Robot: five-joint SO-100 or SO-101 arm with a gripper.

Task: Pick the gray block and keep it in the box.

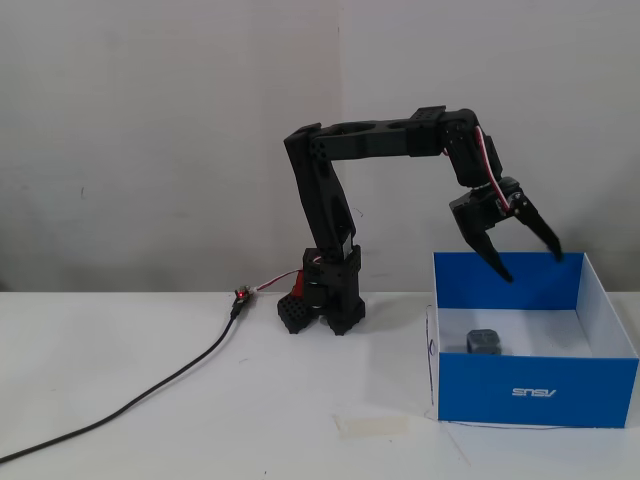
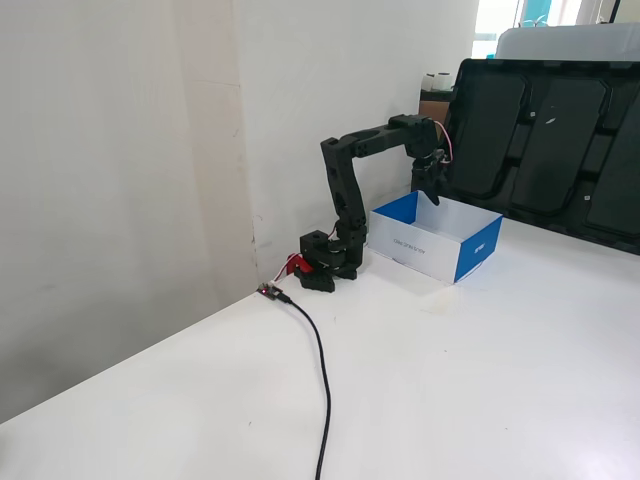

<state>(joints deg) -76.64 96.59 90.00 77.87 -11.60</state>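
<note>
The gray block [image 1: 486,342] lies on the white floor inside the box [image 1: 535,385], near its front left corner in a fixed view. The box is blue-walled cardboard with a small white logo on its front. My gripper [image 1: 532,266] hangs above the box's back wall, open, its two black fingers spread wide with nothing between them. In the other fixed view the gripper [image 2: 431,191] hovers over the box [image 2: 436,248]; the block is hidden there behind the box wall.
The arm's base [image 1: 325,300] stands left of the box against the white wall. A black cable [image 1: 150,390] runs from a small board [image 1: 240,296] toward the table's front left. A piece of tape [image 1: 372,424] lies on the table. Dark trays [image 2: 545,140] lean behind the box.
</note>
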